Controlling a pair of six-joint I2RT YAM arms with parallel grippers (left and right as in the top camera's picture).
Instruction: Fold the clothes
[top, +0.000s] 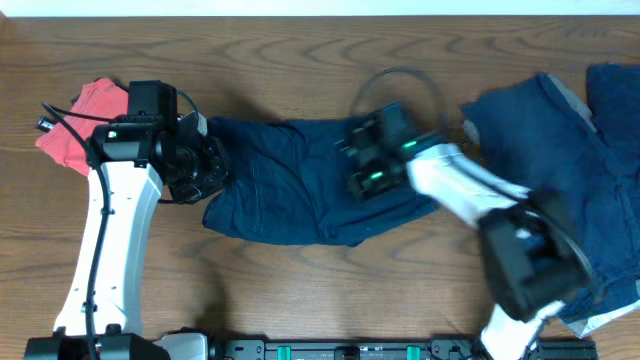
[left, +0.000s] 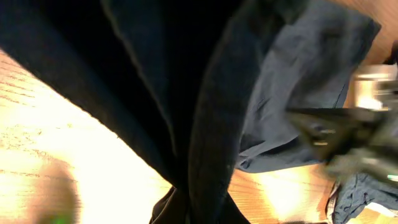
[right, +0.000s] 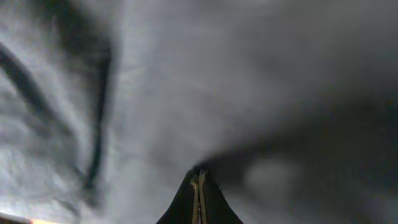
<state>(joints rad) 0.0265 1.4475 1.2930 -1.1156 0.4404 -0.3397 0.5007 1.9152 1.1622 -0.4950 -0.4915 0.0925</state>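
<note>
Garment (top: 290, 185) pinched by left claw (top: 212, 165).

No text, label, brand, number or sign can be read in any view. No lettering can be made out on the clothes (top: 285, 190) at the centre of the overhead frame, nor on the worktop (top: 280, 60) around them. Both wrist frames show dark cloth on which nothing legible is seen.
</note>
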